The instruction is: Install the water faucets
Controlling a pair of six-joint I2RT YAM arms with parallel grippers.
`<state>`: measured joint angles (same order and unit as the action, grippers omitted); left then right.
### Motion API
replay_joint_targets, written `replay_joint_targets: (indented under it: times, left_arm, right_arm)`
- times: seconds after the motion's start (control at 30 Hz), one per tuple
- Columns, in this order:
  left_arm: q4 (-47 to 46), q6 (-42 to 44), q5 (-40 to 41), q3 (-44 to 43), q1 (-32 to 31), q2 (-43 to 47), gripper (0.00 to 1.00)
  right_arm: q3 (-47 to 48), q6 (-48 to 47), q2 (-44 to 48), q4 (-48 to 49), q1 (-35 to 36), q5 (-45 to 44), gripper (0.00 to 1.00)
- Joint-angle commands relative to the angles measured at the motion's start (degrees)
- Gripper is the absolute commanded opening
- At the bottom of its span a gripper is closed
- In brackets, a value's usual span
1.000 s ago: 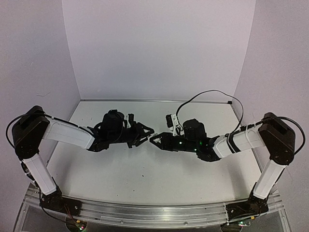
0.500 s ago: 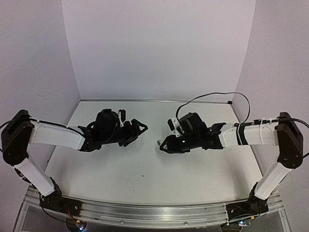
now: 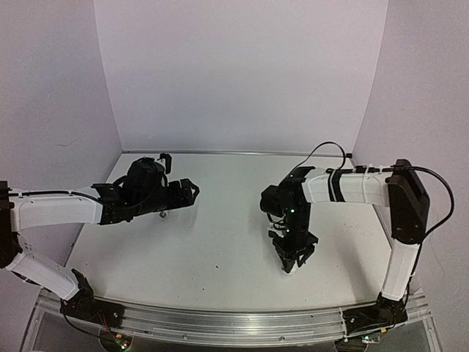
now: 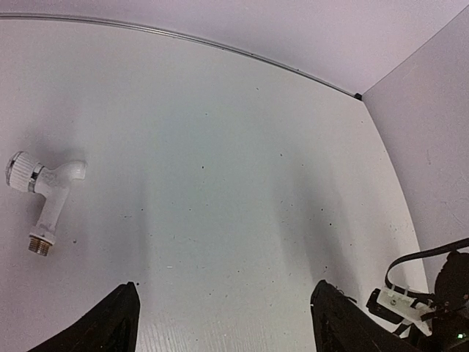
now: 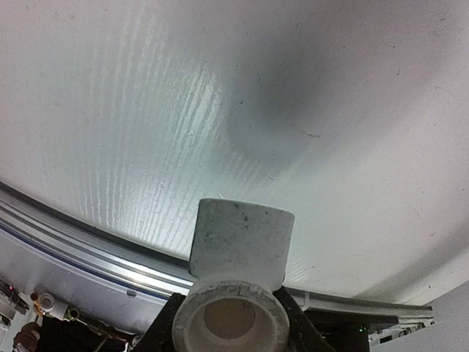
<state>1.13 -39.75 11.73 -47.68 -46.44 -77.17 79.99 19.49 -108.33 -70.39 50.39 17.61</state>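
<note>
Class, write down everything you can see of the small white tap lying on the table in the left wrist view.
The tap is white plastic, T-shaped: a round knob with a silvery band, a short spout branching off, and a stem ending in a threaded metal end. It lies flat on the white table, at the view's left edge. Nothing touches it; the open left pincer stands apart.

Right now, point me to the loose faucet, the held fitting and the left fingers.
loose faucet (image 4: 50, 204), left wrist view, white body above the threaded end.
held fitting (image 5: 240, 246), right wrist view, upper socket wall.
left fingers (image 4: 116, 326), left wrist view, one black finger.
</note>
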Motion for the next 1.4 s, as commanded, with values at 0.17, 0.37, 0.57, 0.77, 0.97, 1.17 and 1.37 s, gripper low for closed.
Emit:
replay_joint_targets:
  times: [0.17,0.37,0.57,0.77,0.97,1.17,1.37]
  left_arm:
    - [8.88,3.54,6.30,1.45,0.20,6.95,0.83]
    - [12.65,3.01,8.53,1.83,0.20,10.18,0.84]
    - [13.07,2.14,9.10,2.65,0.20,12.34,0.84]
    - [15.62,2.16,9.88,1.23,0.20,10.60,0.85]
    - [18.96,0.72,10.93,2.97,3.97,7.97,0.93]
    - [20.09,3.21,2.24,0.04,13.42,0.51,0.92]
    - [20.23,6.12,-9.79,-11.33,23.81,-15.33,0.91]
  right_arm:
    - [7.45,-6.07,-9.33,-8.92,-0.03,0.69,0.17]
    - [7.36,-7.15,-10.97,-7.65,0.04,-0.17,0.37]
    - [10.26,-7.57,-9.58,-6.46,-0.03,-1.44,0.64]
    - [12.13,-6.89,-5.82,-5.54,-0.03,-4.21,0.76]
    - [13.37,-3.75,1.97,6.49,-0.03,-12.14,0.85]
    - [2.28,0.13,9.03,29.91,-0.19,-17.54,0.91]
    - [-0.19,-3.81,8.87,37.11,-0.38,-15.04,0.91]
